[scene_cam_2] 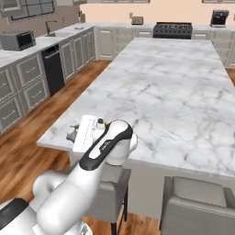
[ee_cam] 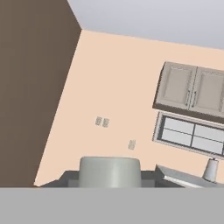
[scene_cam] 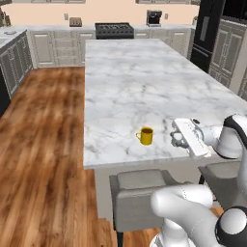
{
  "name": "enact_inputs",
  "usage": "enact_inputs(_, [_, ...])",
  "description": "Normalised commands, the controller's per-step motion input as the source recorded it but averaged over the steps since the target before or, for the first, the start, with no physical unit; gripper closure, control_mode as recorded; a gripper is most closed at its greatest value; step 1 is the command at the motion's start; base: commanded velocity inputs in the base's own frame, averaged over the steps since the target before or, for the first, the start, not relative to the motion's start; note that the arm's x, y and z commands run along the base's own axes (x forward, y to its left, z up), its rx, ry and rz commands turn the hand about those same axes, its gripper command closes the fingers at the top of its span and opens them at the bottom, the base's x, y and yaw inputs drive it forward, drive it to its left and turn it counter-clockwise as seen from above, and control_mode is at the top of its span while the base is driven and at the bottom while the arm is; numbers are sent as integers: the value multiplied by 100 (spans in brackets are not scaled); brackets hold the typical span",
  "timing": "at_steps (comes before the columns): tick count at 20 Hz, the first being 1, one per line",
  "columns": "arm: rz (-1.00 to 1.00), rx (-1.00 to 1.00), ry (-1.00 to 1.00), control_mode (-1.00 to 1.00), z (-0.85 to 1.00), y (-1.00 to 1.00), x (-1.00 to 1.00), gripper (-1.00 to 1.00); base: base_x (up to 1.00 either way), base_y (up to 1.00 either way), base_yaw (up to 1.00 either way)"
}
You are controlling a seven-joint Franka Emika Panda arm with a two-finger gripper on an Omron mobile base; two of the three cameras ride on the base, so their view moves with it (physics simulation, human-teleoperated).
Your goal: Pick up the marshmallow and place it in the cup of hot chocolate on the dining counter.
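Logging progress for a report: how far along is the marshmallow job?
Done: the marshmallow looks picked up, sitting between the fingers of the gripper. In hand: the gripper holds it above the dining counter, beside the cup of hot chocolate, not over it. Left: move above the cup and release.

The surface (scene_cam: pixel 144 82) is white marble with soft grey veins, smooth and faintly glossy, over pale grey panelled cabinets with a matt painted look. Near its front edge the cup of hot chocolate (scene_cam: pixel 145 136) looks like smooth bright yellow glazed ceramic, and the stools (scene_cam: pixel 137 193) below that edge have a dull grey, cloth-like covering. The floor (scene_cam: pixel 43 144) is warm brown wood with streaked grain and a light sheen, and the arm's shells (scene_cam_2: pixel 69 193) look like smooth white plastic with dark joints.
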Motion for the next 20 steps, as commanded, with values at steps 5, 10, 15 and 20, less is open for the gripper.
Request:
enact_inputs(5, [0,0,0,100,0,0,0,100,99,-37,41])
enact_inputs(10, [14,0,14,-100,-5,-8,60,100,38,-3,12])
enact_inputs(15, [9,1,17,-100,0,-45,84,100,0,0,0])
enact_inputs(20, [18,1,10,-100,-10,-78,95,100,0,0,0])
